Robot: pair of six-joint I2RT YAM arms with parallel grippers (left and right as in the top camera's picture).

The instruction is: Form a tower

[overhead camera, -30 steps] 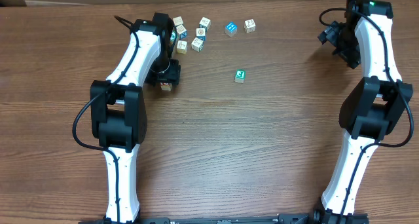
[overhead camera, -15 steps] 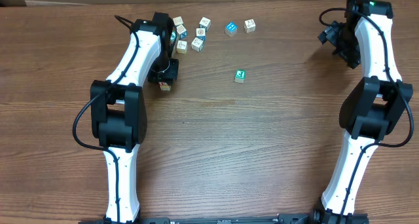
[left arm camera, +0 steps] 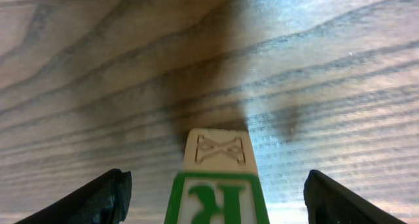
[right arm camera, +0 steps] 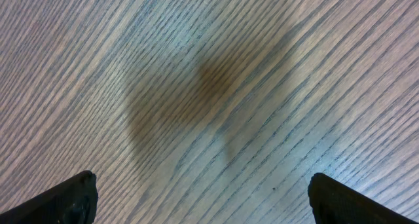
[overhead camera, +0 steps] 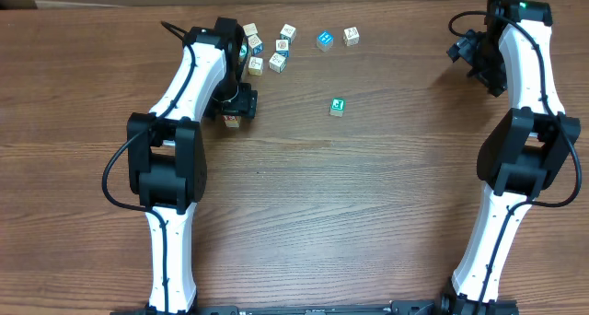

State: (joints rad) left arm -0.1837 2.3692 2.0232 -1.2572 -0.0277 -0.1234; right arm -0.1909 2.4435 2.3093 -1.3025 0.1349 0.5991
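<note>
Reopened since half a second ago, the left gripper hangs over the table left of centre. Its fingers are wide and clear of the tower standing between them, near the cluster of loose cubes. The right gripper is spread wide above the table at far right.

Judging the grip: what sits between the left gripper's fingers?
A pale cube with a green K, standing free of both fingers, in the left wrist view.
</note>
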